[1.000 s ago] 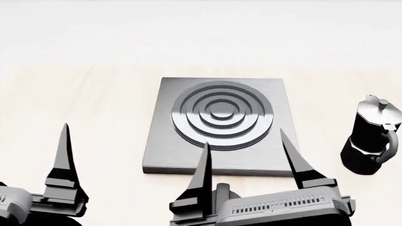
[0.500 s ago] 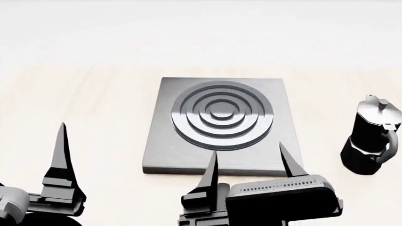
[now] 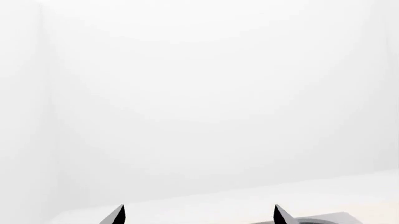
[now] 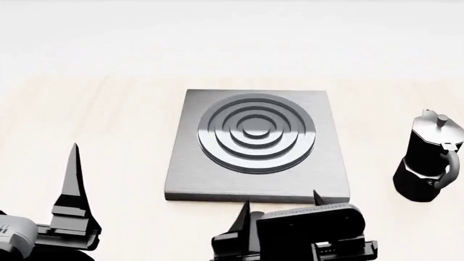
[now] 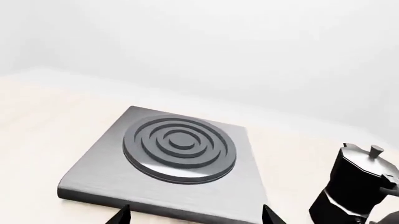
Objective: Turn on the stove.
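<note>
The stove (image 4: 254,142) is a flat square grey slab with raised concentric burner rings, lying mid-table in the head view. In the right wrist view the stove (image 5: 177,161) lies just ahead of the fingertips. My right gripper (image 4: 281,199) hovers at the stove's near edge, open, with nothing between its fingers (image 5: 195,215). My left gripper (image 3: 199,214) is open and empty too. Its one visible finger (image 4: 73,179) stands well left of the stove. A sliver of the stove (image 3: 333,218) shows in the left wrist view.
A tall black moka pot (image 4: 429,162) stands to the right of the stove, a short way off its right edge, and shows in the right wrist view as the moka pot (image 5: 355,191). The pale wooden tabletop (image 4: 108,119) runs back to a white wall.
My right gripper has pulled back toward me and tipped, so its fingers now show only as short tips at the stove's near edge. The left gripper has barely moved.
</note>
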Available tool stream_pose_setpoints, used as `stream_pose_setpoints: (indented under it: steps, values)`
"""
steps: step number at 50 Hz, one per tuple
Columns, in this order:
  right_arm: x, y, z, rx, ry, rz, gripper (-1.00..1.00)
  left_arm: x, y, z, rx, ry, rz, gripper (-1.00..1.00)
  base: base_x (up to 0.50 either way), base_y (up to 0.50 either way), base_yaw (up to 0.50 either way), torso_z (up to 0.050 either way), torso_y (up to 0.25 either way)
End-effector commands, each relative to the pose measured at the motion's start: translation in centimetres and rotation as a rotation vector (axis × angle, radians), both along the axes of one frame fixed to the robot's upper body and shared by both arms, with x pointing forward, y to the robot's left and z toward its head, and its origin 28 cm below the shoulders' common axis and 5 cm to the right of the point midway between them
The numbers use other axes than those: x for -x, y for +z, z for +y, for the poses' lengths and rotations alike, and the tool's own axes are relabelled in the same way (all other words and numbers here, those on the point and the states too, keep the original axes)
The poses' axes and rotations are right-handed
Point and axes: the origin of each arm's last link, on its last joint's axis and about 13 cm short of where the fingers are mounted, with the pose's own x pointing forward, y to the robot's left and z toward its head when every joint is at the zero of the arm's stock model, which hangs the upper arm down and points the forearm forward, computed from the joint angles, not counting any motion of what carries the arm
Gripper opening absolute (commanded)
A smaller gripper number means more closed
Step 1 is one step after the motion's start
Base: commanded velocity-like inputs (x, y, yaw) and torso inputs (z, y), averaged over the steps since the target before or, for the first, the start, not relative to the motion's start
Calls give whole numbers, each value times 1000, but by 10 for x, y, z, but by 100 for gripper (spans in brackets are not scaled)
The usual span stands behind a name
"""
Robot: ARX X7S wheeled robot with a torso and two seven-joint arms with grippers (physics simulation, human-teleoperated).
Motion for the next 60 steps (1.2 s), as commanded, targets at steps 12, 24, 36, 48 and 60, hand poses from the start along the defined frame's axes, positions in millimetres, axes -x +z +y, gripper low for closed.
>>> stream_pose_setpoints:
  steps: [12,24,36,48,60]
  values:
    - [-2,-2,6,-37,40,116,100,0,-1,-1,-4,-3,5,100,0,0,0,0,0]
    - [-6,-6,10,-71,38,180,100,-1,-2,-1,-7,-2,8,100,0,0,0,0,0]
    - [-12,-10,14,-82,37,223,100,-2,-2,-1,1,-5,8,100,0,0,0,0,0]
    - [-17,-14,15,-90,16,250,100,0,0,-1,2,-4,8,100,0,0,0,0,0]
    - [-19,-27,16,-87,8,301,100,0,-1,0,0,-1,8,100,0,0,0,0,0]
